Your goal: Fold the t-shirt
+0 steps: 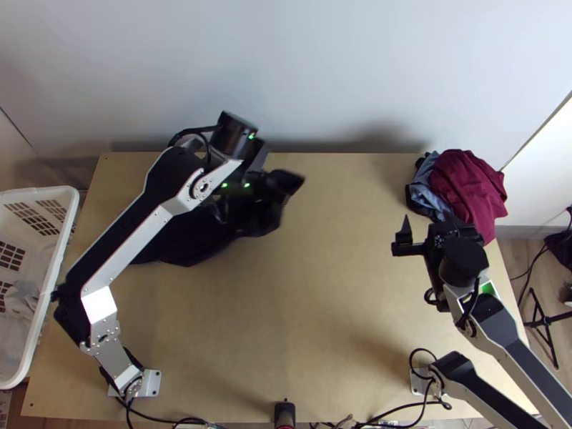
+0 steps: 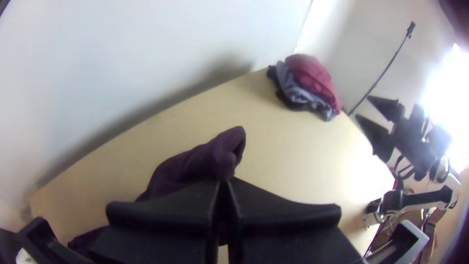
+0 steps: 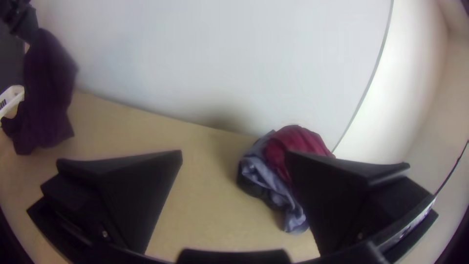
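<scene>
- We see dark tee (image 1: 182, 244), L of ctr in top view, hanging bunched from L gripper (image 1: 267, 184), pinched tight.
- Our R gripper (image 1: 427, 222), ctr R: fingers spread.
- Clothes pile (image 1: 468, 182), upper R.

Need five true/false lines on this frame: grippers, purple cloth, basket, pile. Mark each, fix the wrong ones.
1. The left gripper holds the purple cloth. True.
2. The right gripper is shut. False: its jaws stand open.
3. The white basket is at the table's left side. True.
4. The maroon cloth is in the basket. False: it lies in the pile at the table's far right.
5. The purple cloth lies neatly folded. False: it hangs from the left gripper.
</scene>
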Tool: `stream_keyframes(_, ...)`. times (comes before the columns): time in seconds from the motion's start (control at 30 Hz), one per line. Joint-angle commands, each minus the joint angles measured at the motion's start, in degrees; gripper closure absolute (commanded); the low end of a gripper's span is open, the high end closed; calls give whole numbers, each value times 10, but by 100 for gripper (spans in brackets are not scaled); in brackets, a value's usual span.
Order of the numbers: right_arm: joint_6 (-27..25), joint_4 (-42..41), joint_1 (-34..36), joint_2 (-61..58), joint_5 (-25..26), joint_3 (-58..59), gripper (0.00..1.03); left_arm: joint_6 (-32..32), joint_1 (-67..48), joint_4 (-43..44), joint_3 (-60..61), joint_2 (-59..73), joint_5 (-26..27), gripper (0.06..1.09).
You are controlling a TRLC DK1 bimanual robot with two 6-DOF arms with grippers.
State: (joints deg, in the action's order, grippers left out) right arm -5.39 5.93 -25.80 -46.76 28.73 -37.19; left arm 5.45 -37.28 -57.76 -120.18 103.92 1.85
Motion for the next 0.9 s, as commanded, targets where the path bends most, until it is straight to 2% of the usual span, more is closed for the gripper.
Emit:
stream_keyframes(0.0, -3, -3, 12, 22, 1, 25, 5, 51, -57, 62, -96, 11, -2, 105)
stream_keyframes(0.1, -5, -10, 12, 19, 1, 26, 5, 66, -75, 101, -96, -11, -2, 105)
stream_keyframes(0.3, -1, -29, 15, 9, 0, 24, 5, 104, -99, 106, -76, -3, -13, 105)
stream_keyframes(0.57, 2, -29, 24, 19, 1, 28, 5, 129, -84, 123, -65, 110, -14, 105)
stream_keyframes(0.67, 4, -26, 28, 28, 0, 34, 7, 140, -75, 150, -65, 166, -29, 104)
stream_keyframes(0.7, 4, -25, 28, 32, 1, 36, 7, 142, -72, 162, -65, 187, -45, 99)
stream_keyframes(0.73, 4, -23, 29, 35, 1, 39, 7, 142, -72, 163, -66, 205, -58, 80)
stream_keyframes(0.8, 6, -19, 30, 44, 0, 41, 7, 141, -72, 169, -66, 235, -101, 22)
stream_keyframes(0.83, 6, -17, 30, 48, 1, 41, 7, 137, -72, 172, -66, 248, -123, 10)
stream_keyframes(0.87, 6, -12, 30, 52, 1, 42, 6, 134, -71, 174, -66, 258, -141, 10)
